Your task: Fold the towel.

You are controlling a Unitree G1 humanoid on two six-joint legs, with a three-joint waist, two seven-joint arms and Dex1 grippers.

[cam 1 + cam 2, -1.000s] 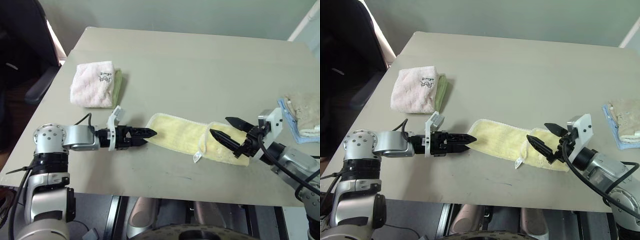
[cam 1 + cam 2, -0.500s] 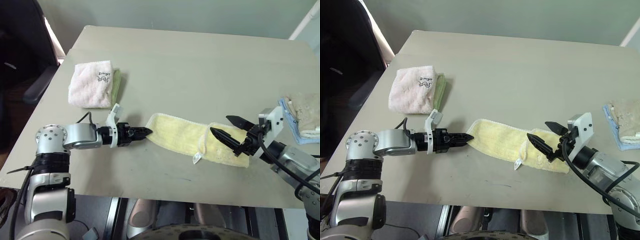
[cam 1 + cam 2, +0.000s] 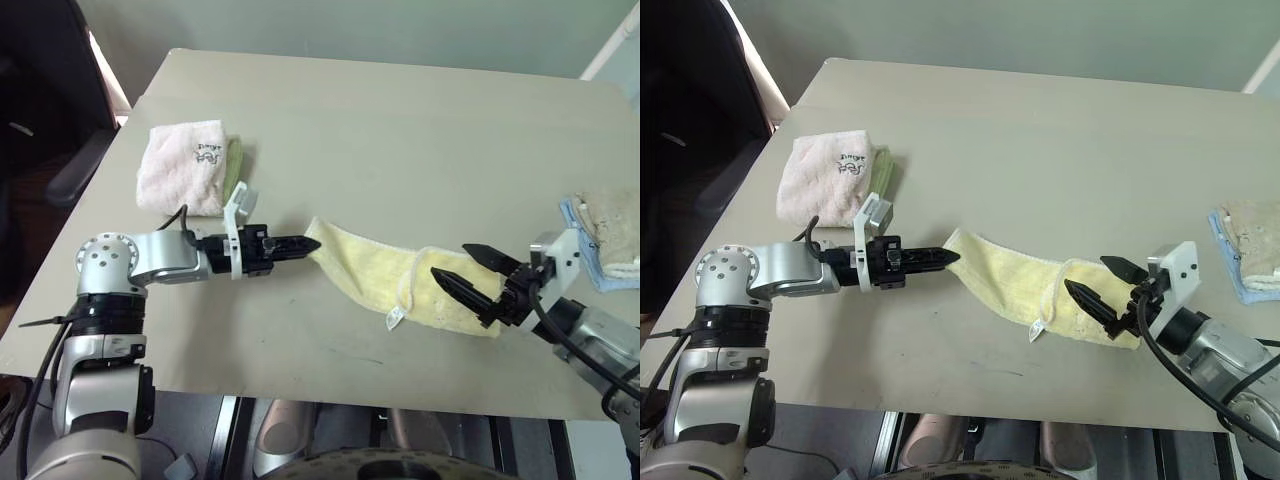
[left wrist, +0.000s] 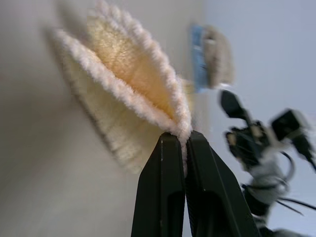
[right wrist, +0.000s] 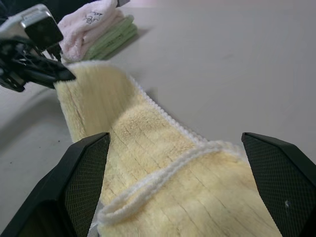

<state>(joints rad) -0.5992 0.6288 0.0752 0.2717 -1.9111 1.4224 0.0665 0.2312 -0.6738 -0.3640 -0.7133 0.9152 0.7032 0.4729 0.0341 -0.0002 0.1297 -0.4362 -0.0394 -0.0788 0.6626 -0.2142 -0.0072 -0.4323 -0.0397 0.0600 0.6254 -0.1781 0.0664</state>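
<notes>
Yellow towel: lies along the table's near edge, between our arms.
Left gripper: we have pinched the towel's left end and lifted it; a second ago it was open, low.
Right gripper: wide, empty, over the right end.
Next: carry the left end rightward.

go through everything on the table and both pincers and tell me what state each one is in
Towel: partly folded, left end pinched and lifted.
Left pincer: shut on the towel's end.
Right pincer: open over the towel's right end.
Pink towel: folded, on a green cloth.
Beige and blue cloths: folded, stacked.
</notes>
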